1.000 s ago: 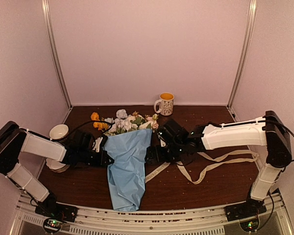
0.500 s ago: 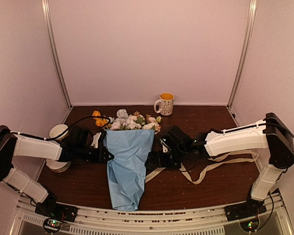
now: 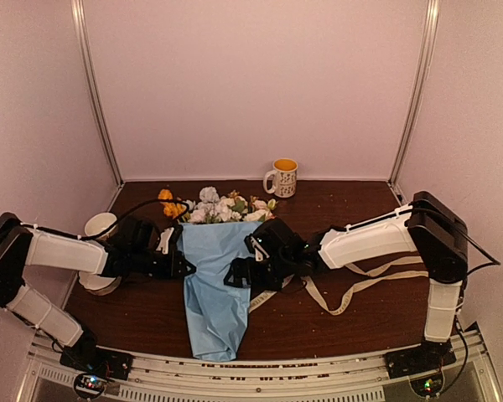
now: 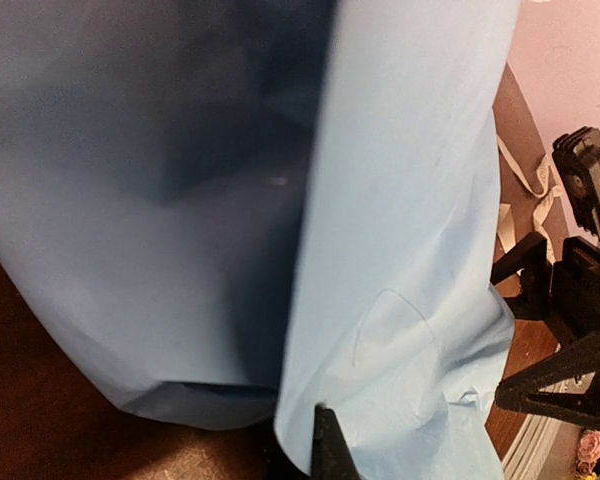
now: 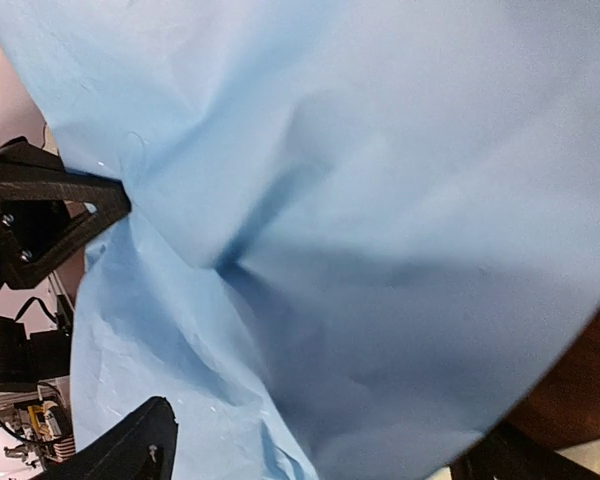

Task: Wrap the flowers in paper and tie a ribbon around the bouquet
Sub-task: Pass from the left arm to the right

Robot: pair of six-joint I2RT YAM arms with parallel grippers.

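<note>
The bouquet lies in the middle of the table as a blue paper (image 3: 216, 280) cone. The flowers (image 3: 222, 206) stick out of its far, wide end with white, pink and orange heads. My left gripper (image 3: 181, 258) is shut on the paper's left edge; in the left wrist view one dark fingertip (image 4: 326, 442) presses into the sheet. My right gripper (image 3: 243, 272) is open over the cone's right side, its fingers (image 5: 128, 446) spread wide with paper (image 5: 360, 220) between them. The cream ribbon (image 3: 362, 283) lies loose on the table to the right, under the right arm.
A yellow-and-white mug (image 3: 283, 177) stands at the back wall behind the flowers. A white bowl (image 3: 100, 224) sits at the far left beside the left arm. The table's near edge (image 3: 260, 360) runs just below the cone's tip.
The right gripper has moved left from beside the bouquet onto the cone's right side. The bouquet has straightened, and the left gripper has risen a little, still holding the paper.
</note>
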